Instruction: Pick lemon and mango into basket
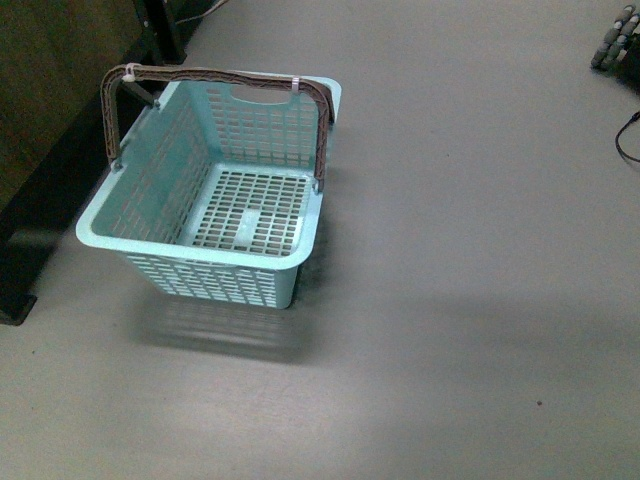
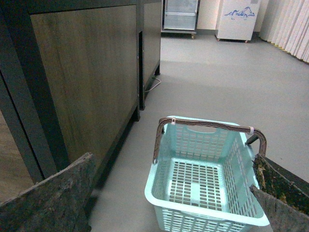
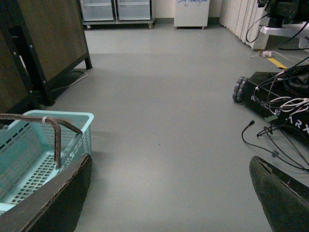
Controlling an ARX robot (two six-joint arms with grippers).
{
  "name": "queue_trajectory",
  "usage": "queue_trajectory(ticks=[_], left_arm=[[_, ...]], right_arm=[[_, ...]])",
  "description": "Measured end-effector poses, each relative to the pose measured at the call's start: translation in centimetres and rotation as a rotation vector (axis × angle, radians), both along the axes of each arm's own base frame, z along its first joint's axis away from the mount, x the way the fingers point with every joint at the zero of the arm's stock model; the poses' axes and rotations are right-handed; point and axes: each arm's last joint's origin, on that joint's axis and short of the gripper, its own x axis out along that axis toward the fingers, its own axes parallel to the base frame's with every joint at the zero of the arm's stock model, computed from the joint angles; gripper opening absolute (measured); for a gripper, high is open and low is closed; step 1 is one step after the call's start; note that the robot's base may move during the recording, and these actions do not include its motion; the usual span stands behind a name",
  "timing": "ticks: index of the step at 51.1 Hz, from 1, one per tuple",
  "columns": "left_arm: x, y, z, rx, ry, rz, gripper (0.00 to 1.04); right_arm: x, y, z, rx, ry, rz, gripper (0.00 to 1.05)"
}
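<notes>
Plastic basket (image 1: 110, 235) is standing empty, left gripper (image 2: 171, 193) and right gripper (image 3: 169, 193) gaping wide on nothing; you are risking a blind reach, fruit seemingly out of view.

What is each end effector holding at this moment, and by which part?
Nothing is held. In the wrist views the left end effector and the right end effector are open with nothing in them; the basket stands empty on the floor.

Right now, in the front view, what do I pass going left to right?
wooden cabinet → basket → open stretch of grey floor → wheels at the far right edge
</notes>
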Motion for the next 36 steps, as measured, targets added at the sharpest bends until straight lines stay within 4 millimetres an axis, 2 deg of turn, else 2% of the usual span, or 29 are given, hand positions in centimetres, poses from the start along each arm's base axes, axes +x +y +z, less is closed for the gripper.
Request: queue_trajectory(ticks=[31,34,36], left_arm=[[0.01,0.0,-0.02,-0.006,0.01,0.002,0.98],[0.04,-0.06,-0.02,-0.102,0.194,0.037,0.98],[0.21,-0.1,0.2,-0.194,0.375,0.067,0.98]], right_arm=[[0.0,0.0,0.0,0.0,0.0,0.0,0.96],[0.0,0.0,-0.01,0.0,0.0,0.0,0.96],[0.0,0.0,-0.01,0.0,0.0,0.0,0.96]])
